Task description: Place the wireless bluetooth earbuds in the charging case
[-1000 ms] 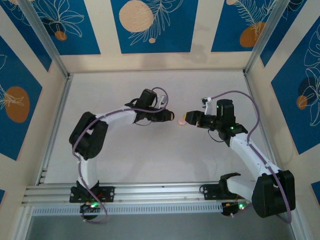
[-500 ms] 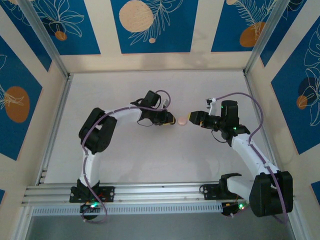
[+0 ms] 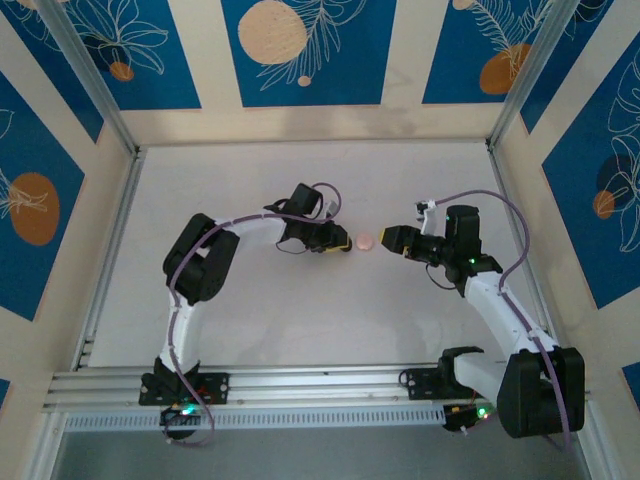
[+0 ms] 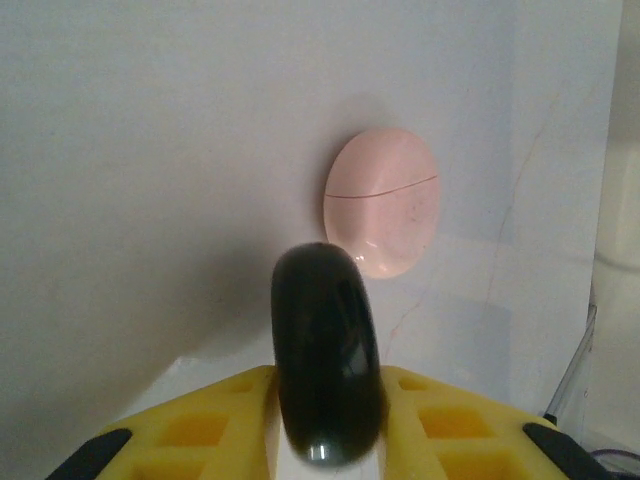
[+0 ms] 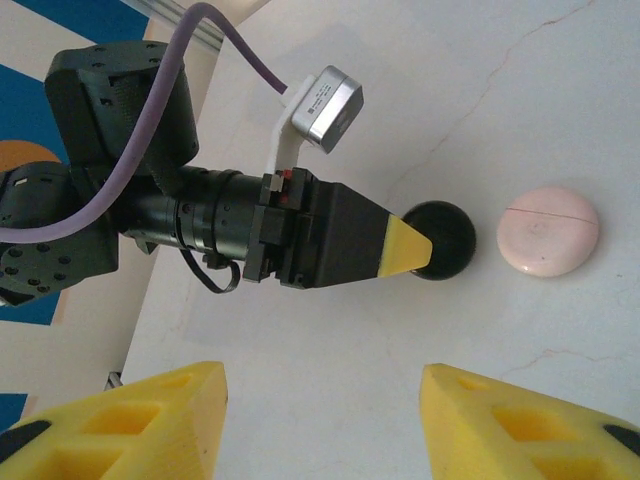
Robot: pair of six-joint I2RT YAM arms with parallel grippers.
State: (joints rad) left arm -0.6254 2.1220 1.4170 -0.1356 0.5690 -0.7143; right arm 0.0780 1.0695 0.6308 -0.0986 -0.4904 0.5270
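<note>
- Plainly, the left gripper is clenched on a black disc, which stands on edge between the yellow pads with no gap to be seen on either side.
- Holding the disc by its flat faces leaves its rim pointing forward, probably so that it can be brought up against whatever lies ahead.
- Just beyond that rim the charging case, pink and oval, lies flat on the white table. Its seam is closed, so by my reckoning the lid must be opened before anything goes in.
- Seen from the left wrist, the case sits ahead of the pincer and a little to the right. It is clear of the pads, but whether the disc's rim touches it I cannot tell.
- From above, the case lies between the two arms, and the right gripper faces it from the other side.
- That gripper is released, with its fingers wide apart and nothing between them, seemingly waiting to steady or take the case.
</note>
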